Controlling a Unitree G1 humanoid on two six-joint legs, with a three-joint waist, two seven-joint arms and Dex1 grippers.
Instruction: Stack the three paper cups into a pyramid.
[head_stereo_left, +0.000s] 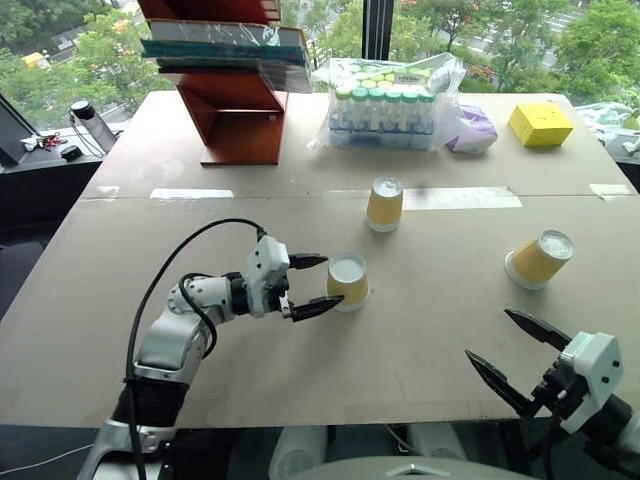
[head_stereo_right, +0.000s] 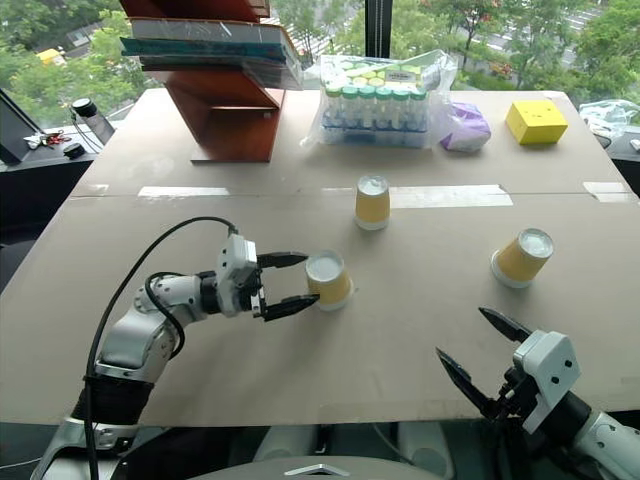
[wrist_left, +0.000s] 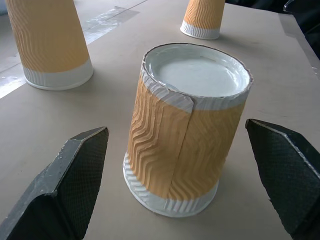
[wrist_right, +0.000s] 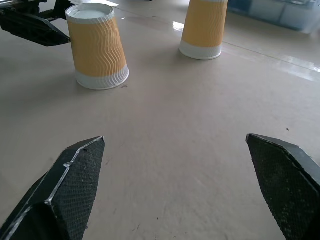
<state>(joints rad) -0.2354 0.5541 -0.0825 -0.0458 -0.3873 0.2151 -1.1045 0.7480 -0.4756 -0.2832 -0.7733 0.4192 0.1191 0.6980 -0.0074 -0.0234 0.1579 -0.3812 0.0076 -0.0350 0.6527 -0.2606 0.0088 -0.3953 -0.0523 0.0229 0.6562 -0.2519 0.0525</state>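
Most of the table (head_stereo_left: 200, 330) is bare, matte tan board, with wide open room along the near edge and between the cups. Along the far edge are crowded a reddish wooden rack (head_stereo_left: 235, 110), a plastic-wrapped pack of green-capped bottles (head_stereo_left: 385, 115) and a yellow box (head_stereo_left: 540, 124).

Three ribbed paper cups are set upside down, white bases up, well apart. The nearest cup (head_stereo_left: 348, 281) is flanked by the fingers of the left gripper (head_stereo_left: 308, 284), spread wide and level, with a gap seen on each side; nothing is held. The second cup (head_stereo_left: 384, 204) stands farther back, just before a strip of tape. The third cup (head_stereo_left: 540, 259) is off to the right. The right gripper (head_stereo_left: 518, 352) is held fully apart near the front edge, empty.
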